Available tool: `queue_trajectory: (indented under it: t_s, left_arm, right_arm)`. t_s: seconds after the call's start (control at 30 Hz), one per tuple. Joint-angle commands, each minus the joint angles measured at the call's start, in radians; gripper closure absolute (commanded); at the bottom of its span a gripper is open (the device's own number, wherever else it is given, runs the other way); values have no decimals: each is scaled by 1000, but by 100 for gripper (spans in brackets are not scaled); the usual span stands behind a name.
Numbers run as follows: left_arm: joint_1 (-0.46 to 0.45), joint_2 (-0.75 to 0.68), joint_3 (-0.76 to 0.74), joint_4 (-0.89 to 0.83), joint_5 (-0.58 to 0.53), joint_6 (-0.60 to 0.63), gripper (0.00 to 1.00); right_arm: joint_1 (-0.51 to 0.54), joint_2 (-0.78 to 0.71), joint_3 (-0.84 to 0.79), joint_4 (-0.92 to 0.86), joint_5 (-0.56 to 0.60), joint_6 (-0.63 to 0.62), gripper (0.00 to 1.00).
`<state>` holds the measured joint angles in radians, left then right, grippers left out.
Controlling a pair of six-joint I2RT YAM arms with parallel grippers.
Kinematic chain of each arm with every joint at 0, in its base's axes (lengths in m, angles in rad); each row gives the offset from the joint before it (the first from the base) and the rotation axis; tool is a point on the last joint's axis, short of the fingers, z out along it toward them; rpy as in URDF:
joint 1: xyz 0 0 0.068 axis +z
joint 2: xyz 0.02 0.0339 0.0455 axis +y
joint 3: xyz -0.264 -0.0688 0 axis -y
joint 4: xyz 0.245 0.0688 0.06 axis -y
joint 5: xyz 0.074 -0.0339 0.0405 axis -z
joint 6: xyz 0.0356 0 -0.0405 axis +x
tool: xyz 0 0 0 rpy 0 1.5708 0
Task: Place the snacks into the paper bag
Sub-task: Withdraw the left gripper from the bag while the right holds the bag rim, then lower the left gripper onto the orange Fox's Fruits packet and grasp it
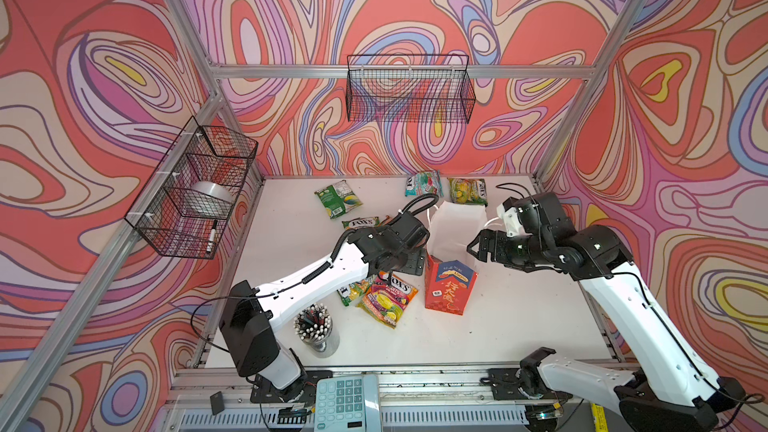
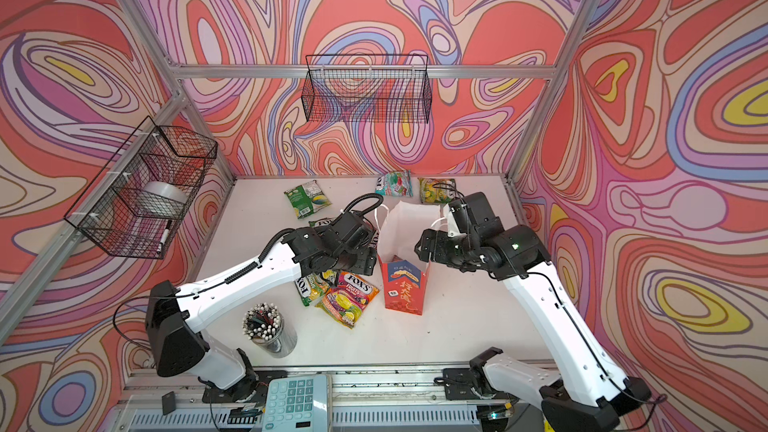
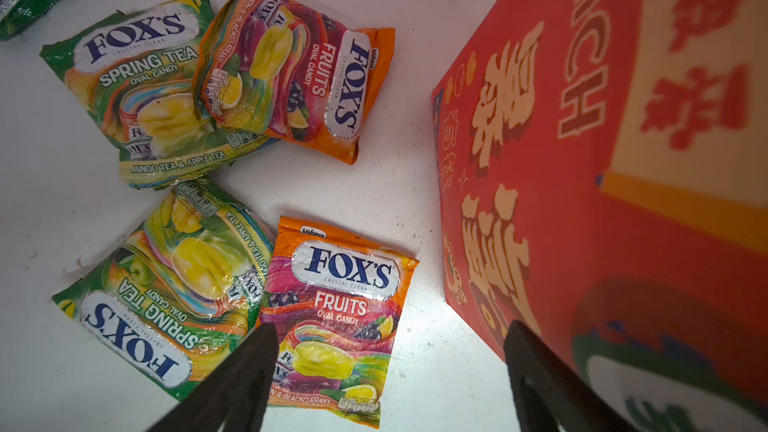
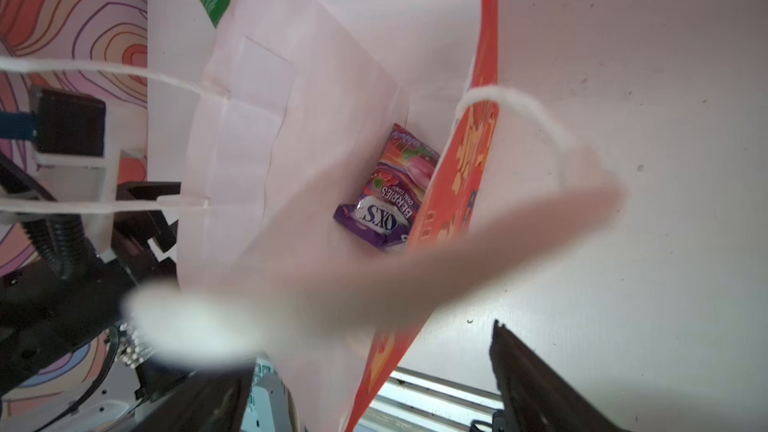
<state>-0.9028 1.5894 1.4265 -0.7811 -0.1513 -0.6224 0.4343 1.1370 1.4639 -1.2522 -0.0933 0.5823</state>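
Two wide pincers flank the bag (image 1: 451,284) on the surface (image 1: 519,326).
Left pincer (image 3: 390,326) hangs wide above an orange pouch (image 3: 340,317), one of four snacks (image 3: 166,89) clustered just left of the bag; three more lie along the back. A purple pouch (image 4: 386,193) lies on the bag's bottom. Right pincer (image 4: 365,351) stands wide at the bag's mouth, the near wall running between its jaws.

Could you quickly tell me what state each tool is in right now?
Left tool: open, holding nothing.
Right tool: open at the paper bag, empty.
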Motion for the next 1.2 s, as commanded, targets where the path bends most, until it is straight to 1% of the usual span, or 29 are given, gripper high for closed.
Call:
queue_trajectory:
  t_s: [0.0,0.1,0.23,0.33,0.43,0.47,0.57,0.63,0.73,0.77,0.93,1.07,1.17]
  left_arm:
    - [5,34,-13,28,31,-8,15]
    - [5,28,-36,58,56,-16,15]
    - [4,24,-50,83,85,-29,16]
    - [-1,23,-68,127,129,-40,16]
    - [-14,24,-72,158,144,-49,16]
    - [-17,26,-71,160,144,-52,16]
    - [-31,26,-64,167,148,-57,17]
    - [-38,23,-63,178,152,-58,17]
    - [-39,13,-53,166,157,-58,17]
    - [-40,2,-49,151,149,-57,16]
    - [-40,-108,-38,47,34,-65,13]
    - [-39,-220,-86,-18,-44,-86,9]
    - [-33,-282,-131,-103,-88,-116,4]
  right_arm:
    - [7,23,-6,47,139,57,17]
    - [7,44,-26,70,155,75,24]
    - [7,65,-31,79,182,84,30]
    - [9,76,-43,91,189,95,37]
    - [10,84,-48,97,203,104,51]
    - [10,84,-48,98,204,107,59]
    - [12,85,-49,97,211,110,78]
    - [12,84,-50,90,222,110,87]
    - [11,81,-47,84,232,104,98]
    - [11,80,-42,79,235,101,100]
    - [11,78,-31,59,263,85,100]
    - [11,73,-38,58,282,75,100]
    - [11,67,-46,65,287,72,100]
